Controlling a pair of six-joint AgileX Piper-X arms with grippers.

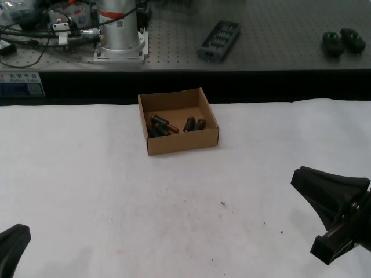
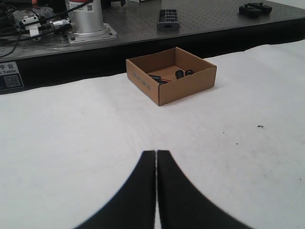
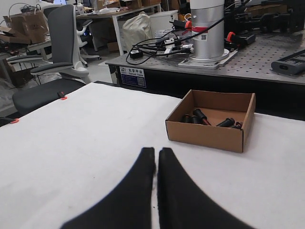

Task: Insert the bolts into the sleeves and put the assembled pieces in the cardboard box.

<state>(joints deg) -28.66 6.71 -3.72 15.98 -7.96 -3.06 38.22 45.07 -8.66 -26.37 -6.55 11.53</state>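
Both closed, empty: left claw, right claw.

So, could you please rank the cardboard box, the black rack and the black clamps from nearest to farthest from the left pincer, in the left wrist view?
1. Cardboard box, on the white sheet ahead of the left pincer.
2. Black rack, on the perforated bench behind the box.
3. Black clamps, farther back on that bench.

The cardboard box sits on the worktop near its far edge, with the assembled pieces lying inside it. Behind it another table carries a column at the left and a rack farther right.
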